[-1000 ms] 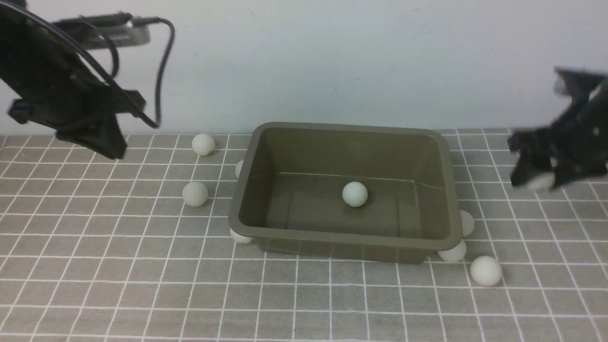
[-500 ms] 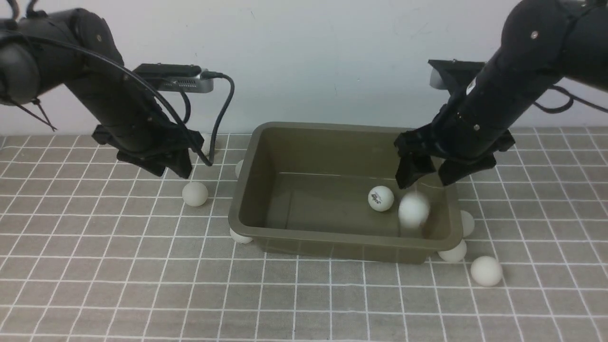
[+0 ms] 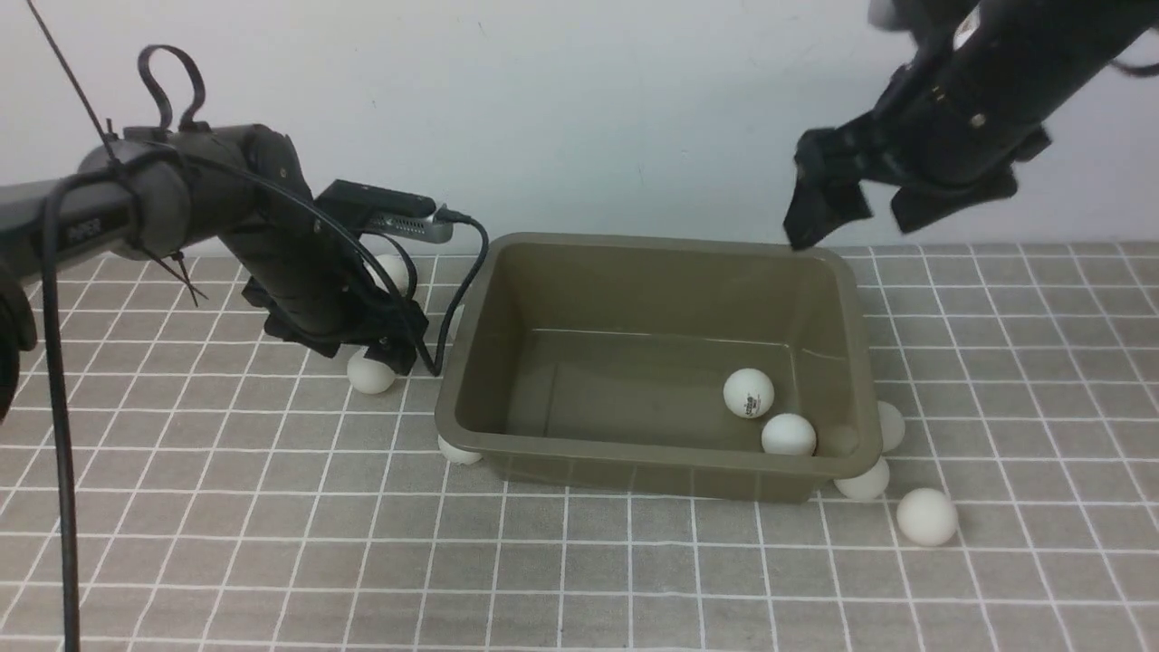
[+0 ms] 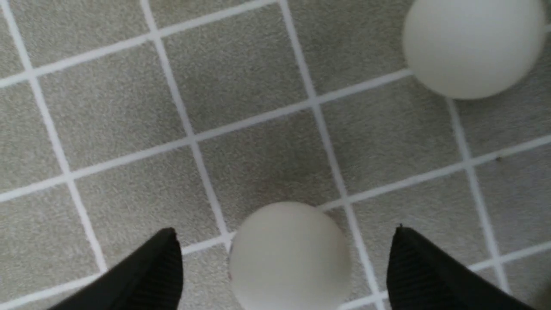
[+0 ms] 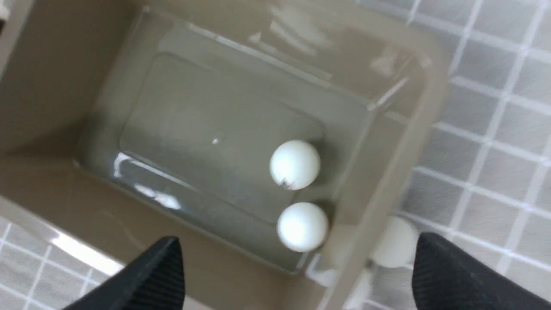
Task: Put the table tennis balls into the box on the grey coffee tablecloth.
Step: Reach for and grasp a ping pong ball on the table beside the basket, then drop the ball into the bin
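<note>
Olive-green plastic tub (image 3: 652, 243) holds two small white table tennis balls (image 3: 749, 392); seven wait around it on the grey-brown gridded tablecloth (image 3: 579, 580). The left gripper (image 4: 285, 228), spread wide, straddles one near the tub's left wall; the right gripper (image 3: 851, 226) hangs wide and empty.

Soft, even light falls from above. The front view is slightly dim and muted, with faint, short shadows under the table tennis balls (image 3: 926, 517) on the grey coffee tablecloth (image 3: 226, 543). The right claw (image 3: 849, 234) is slightly smeared by motion. Its wrist picture is soft all over, and white glare streaks cross the glossy box (image 5: 193, 129) below that claw. Between the left claw (image 4: 285, 228) fingers the ball (image 4: 288, 262) is out of focus; the cloth beyond looks sharper.
</note>
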Controlling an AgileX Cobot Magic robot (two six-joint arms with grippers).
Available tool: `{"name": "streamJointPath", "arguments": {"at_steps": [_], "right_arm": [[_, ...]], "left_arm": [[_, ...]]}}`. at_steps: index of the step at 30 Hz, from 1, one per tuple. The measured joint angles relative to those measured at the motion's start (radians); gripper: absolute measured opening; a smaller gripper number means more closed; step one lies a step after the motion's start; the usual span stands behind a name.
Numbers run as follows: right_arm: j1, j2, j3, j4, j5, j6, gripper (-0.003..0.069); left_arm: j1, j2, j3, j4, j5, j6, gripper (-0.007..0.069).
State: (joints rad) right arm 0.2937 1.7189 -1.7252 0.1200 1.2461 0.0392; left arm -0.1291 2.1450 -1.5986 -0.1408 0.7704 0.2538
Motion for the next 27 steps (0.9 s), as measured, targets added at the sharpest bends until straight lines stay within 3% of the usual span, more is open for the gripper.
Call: {"name": "streamJointPath", "arguments": {"at_steps": [6, 9, 13, 17, 19, 21, 22, 24, 27], "right_arm": [[0.0, -0.102, -0.003, -0.065, 0.007, 0.001, 0.0629], [0.0, -0.143, -0.003, -0.069, 0.011, 0.001, 0.0605], [0.0, -0.182, -0.003, -0.078, 0.015, 0.001, 0.0558], [-0.002, -0.23, 0.01, -0.12, 0.015, 0.005, 0.047], [-0.034, -0.265, 0.072, -0.142, 0.015, 0.005, 0.038], [-0.057, -0.275, 0.108, -0.145, 0.015, 0.001, 0.0342], [-0.116, -0.288, 0.187, -0.144, 0.013, -0.01, 0.0274], [-0.155, -0.291, 0.245, -0.139, 0.013, -0.016, 0.0237], [-0.284, -0.286, 0.431, -0.087, 0.007, -0.047, 0.014]], "left_arm": [[0.0, 0.023, 0.0, 0.034, -0.011, -0.001, 0.0479], [0.0, 0.027, 0.0, 0.035, -0.017, -0.009, 0.0354], [-0.002, 0.027, -0.002, 0.034, 0.007, -0.009, 0.0353], [-0.007, 0.017, -0.056, 0.047, 0.17, -0.025, 0.0353], [-0.006, -0.047, -0.151, 0.049, 0.299, -0.035, 0.0353], [-0.006, -0.076, -0.182, 0.048, 0.327, -0.036, 0.0353], [-0.008, -0.153, -0.246, 0.029, 0.375, -0.039, 0.0353], [-0.008, -0.195, -0.275, -0.006, 0.395, -0.039, 0.0353], [-0.023, -0.296, -0.321, -0.159, 0.409, -0.034, 0.0353]]}}
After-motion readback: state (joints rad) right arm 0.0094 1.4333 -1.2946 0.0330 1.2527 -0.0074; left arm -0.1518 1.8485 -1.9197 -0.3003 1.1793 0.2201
